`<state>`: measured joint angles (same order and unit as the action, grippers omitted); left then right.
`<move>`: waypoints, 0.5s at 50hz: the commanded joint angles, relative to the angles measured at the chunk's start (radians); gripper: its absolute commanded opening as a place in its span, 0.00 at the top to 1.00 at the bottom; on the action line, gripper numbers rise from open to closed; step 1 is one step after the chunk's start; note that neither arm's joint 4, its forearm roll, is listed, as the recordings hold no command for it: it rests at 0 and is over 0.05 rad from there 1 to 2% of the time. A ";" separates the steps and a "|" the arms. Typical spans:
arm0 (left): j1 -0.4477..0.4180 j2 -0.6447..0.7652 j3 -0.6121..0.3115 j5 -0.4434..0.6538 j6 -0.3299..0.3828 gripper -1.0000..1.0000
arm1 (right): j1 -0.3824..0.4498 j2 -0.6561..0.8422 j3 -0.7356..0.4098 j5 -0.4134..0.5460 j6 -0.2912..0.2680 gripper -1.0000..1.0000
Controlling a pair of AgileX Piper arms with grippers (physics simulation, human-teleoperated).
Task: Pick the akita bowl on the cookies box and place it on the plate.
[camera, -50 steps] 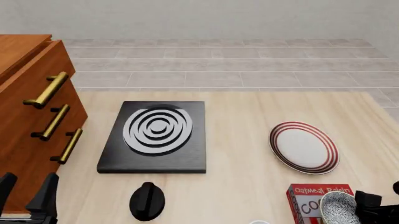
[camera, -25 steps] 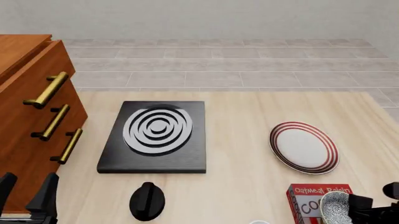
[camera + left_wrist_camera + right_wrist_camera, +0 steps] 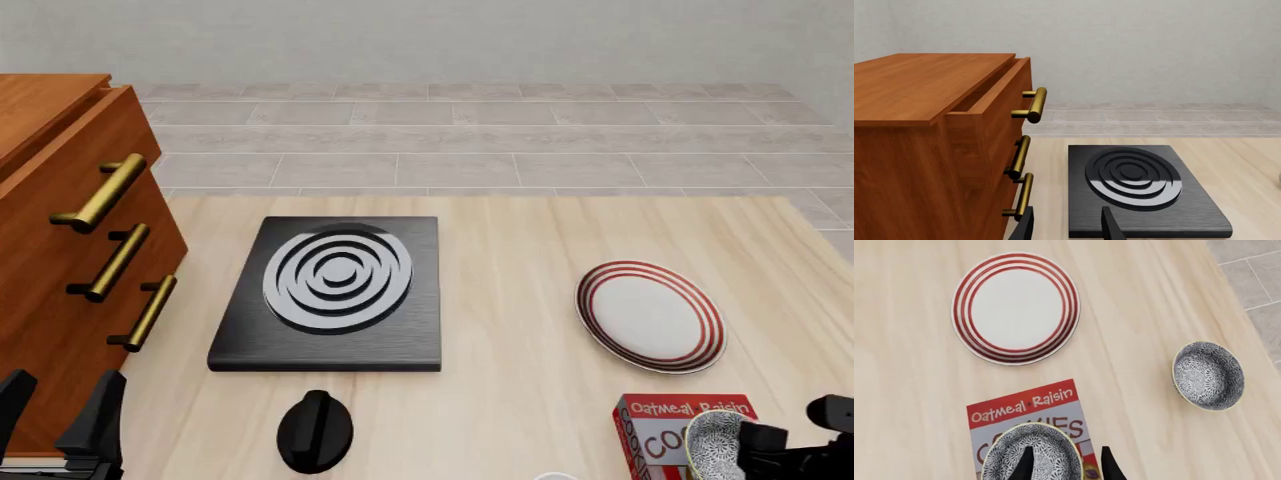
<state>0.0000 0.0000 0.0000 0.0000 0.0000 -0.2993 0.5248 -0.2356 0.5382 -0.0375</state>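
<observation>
Directly beneath the right tool (image 3: 1063, 464), the akita bowl (image 3: 1031, 452) sits on the cookies box (image 3: 1026, 412), its rim between the two spread fingers, which are parted and hold nothing yet. To grip well, I would lower until one finger is inside the rim and one outside, then close squarely so the bowl does not tip off the carton. Ahead of the tool lies the plate (image 3: 1016, 307), apart from the box on the tabletop (image 3: 914, 385). A second speckled bowl (image 3: 1207, 376) off to the side should be ignored. The left tool (image 3: 1066, 226) hangs open, idle, before the black stove (image 3: 1141, 187).
</observation>
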 commanded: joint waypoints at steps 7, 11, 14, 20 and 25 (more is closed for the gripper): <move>0.000 0.000 0.000 0.000 0.000 0.00 | -0.003 0.046 0.040 -0.066 0.005 0.00; 0.000 0.000 0.000 0.000 0.000 0.00 | -0.001 0.054 0.048 -0.076 0.007 0.00; 0.000 0.000 0.000 0.000 0.000 0.00 | -0.001 0.060 0.059 -0.089 0.008 0.00; 0.000 0.000 0.000 0.000 0.000 0.00 | -0.001 0.085 0.091 -0.122 0.021 0.00; 0.000 0.000 0.000 0.000 0.000 0.00 | -0.002 0.099 0.101 -0.136 0.016 0.00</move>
<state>0.0000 0.0000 0.0000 0.0000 0.0000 -0.3011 0.5959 -0.1642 0.4377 -0.0234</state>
